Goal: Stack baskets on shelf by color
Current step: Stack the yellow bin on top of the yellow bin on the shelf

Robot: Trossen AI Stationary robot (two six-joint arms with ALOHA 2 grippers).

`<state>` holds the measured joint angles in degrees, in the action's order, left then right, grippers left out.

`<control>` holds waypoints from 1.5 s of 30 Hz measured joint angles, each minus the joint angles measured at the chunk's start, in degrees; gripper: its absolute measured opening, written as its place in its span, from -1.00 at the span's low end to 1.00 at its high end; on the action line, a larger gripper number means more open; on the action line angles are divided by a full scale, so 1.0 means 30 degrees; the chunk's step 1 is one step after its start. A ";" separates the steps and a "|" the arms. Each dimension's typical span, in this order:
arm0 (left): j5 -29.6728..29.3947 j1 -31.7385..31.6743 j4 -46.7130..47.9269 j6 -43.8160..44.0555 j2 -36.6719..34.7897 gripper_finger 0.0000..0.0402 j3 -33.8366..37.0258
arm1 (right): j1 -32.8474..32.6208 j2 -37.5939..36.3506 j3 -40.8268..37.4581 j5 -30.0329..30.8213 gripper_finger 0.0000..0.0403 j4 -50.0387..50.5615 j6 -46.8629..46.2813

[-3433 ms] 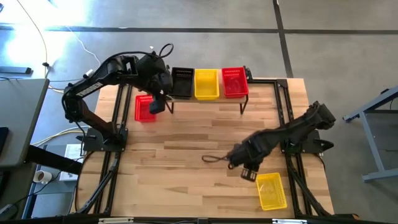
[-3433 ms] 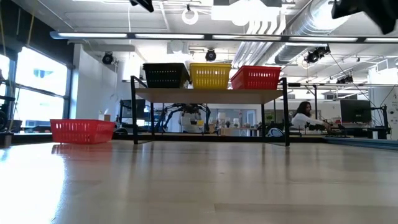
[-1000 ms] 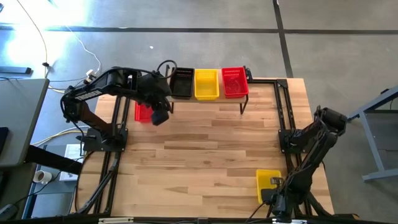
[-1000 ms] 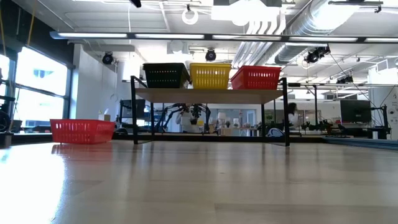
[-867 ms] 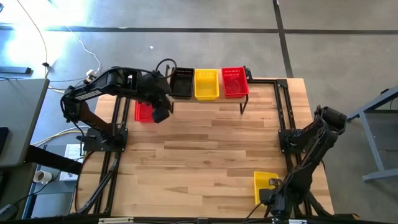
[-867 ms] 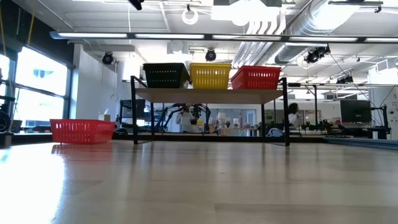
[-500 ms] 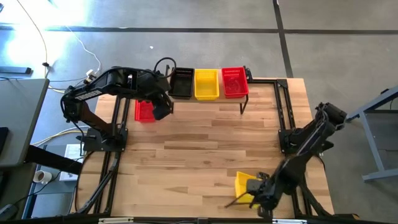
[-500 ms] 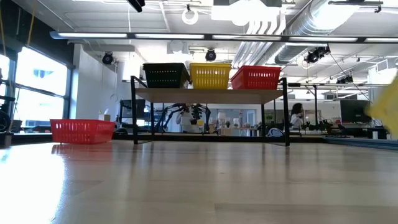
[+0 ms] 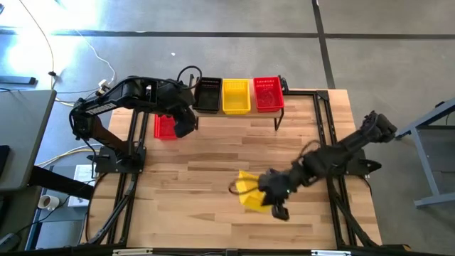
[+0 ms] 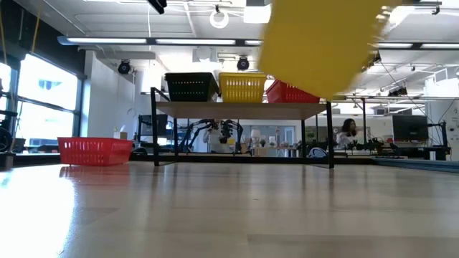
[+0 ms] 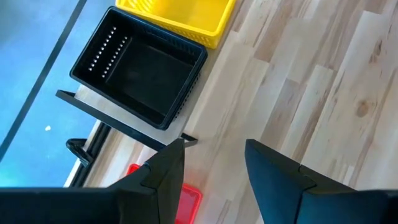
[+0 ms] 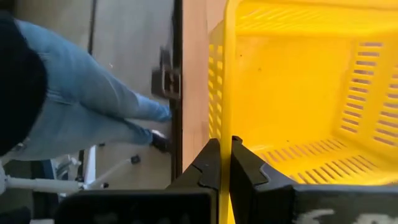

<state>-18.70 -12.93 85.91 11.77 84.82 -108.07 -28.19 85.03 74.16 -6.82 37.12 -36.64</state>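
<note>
On the shelf (image 9: 238, 110) at the table's far side stand a black basket (image 9: 208, 94), a yellow basket (image 9: 236, 96) and a red basket (image 9: 268, 93), side by side. A second red basket (image 9: 163, 126) rests on its base on the table left of the shelf. My left gripper (image 11: 214, 168) hovers open above that red basket's right edge, touching nothing. Over the table's near middle, my right gripper (image 9: 269, 195) is shut on a second yellow basket (image 9: 249, 190), which shows blurred high in the low view (image 10: 319, 46). My right gripper pinches one wall of the yellow basket at its rim (image 12: 225, 124), one finger inside the basket and one outside. The fingers come from the table's right, slanting down. The basket is lifted clear of the table and tilted.
Bare tabletop lies between the shelf and the carried basket. Black frame rails run along the table's left (image 9: 128, 192) and right (image 9: 334, 199) sides. A person in jeans (image 12: 74, 106) stands beside the table; another person (image 10: 349, 131) sits far behind it.
My right gripper has swung from the table's near right corner toward its middle and risen. With it the yellow basket has first slid leftward, then come up clear of the table and tipped.
</note>
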 joint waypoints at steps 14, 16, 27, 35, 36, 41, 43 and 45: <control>-0.0007 0.0000 0.0000 -0.0808 0.0008 -0.21 0.0000 | 0.5505 0.0007 0.5628 -0.0634 -1.00 0.1942 0.8445; -0.0007 0.0000 -0.0007 -0.0801 0.0063 -0.21 0.0000 | 0.6130 0.0015 0.6388 -0.0590 -1.00 0.2514 0.9632; -0.0051 -0.0022 0.0017 0.1624 0.0080 -0.21 0.0000 | 0.9965 0.0015 0.9448 0.4168 -1.00 0.6124 1.6248; -0.0044 -0.0219 0.0554 0.3135 0.0080 -0.21 0.0000 | 1.3743 0.0213 1.0189 0.4603 -1.00 0.6470 1.9282; -0.0044 -0.0226 0.0554 0.3254 0.0080 -0.21 0.0000 | 1.4133 0.0280 1.0195 0.4616 -1.00 0.6459 1.9510; -0.0122 -0.0240 0.0568 0.3526 0.0080 -0.21 0.0000 | 1.5508 0.0737 1.0218 0.4627 -1.00 0.6422 2.0523; -0.0124 -0.0240 0.0568 0.3527 0.0073 -0.21 0.0000 | 1.5748 0.1170 1.0300 0.4749 -1.00 0.6566 2.0957; -0.0122 -0.0240 0.0561 0.3583 0.0073 -0.21 0.0000 | 1.5892 0.1783 1.0728 0.4801 -1.00 0.6770 2.1238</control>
<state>-19.06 -13.65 87.59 22.52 85.03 -108.07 19.48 90.38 106.35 7.58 57.43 27.07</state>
